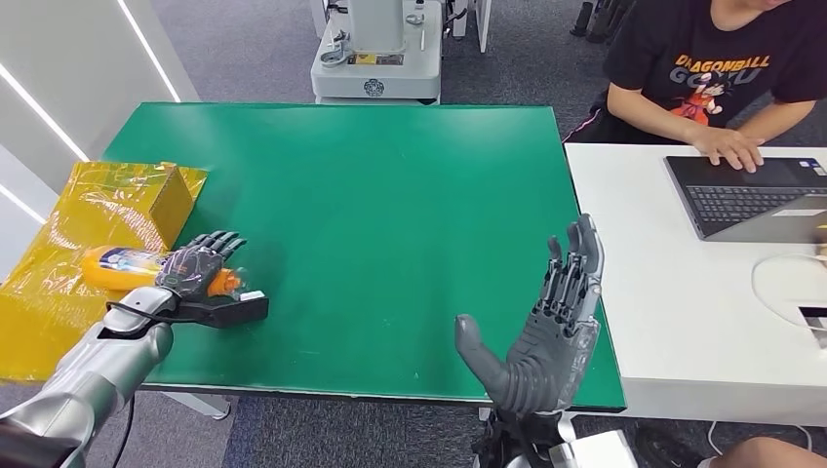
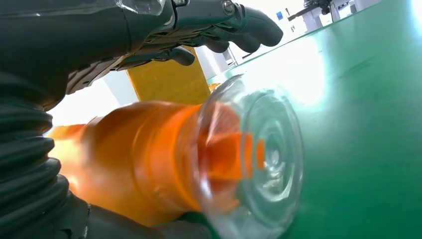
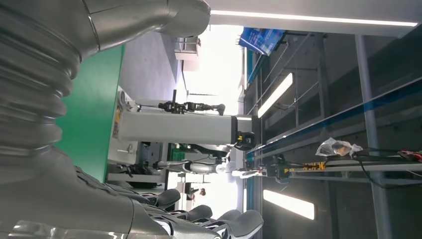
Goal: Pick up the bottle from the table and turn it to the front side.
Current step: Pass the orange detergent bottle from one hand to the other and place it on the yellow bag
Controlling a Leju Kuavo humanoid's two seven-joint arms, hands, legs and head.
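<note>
Ahead of us, open green counter (image 1: pixel 371 214) lies between our hands | left edge crowded: yellow box (image 1: pixel 132 200) on yellow wrap (image 1: pixel 39 283) just beyond our left hand (image 1: pixel 195 268) | right flank: white desk (image 1: pixel 673 292), laptop (image 1: pixel 751 195), seated person (image 1: pixel 722 68)

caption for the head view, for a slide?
Left hand rests on the orange bottle lying at the green table edge; right hand open above the table.

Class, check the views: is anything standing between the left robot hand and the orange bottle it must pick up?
Nothing visible does. The left robot hand already lies over the bottle at the green table's left edge.
</note>
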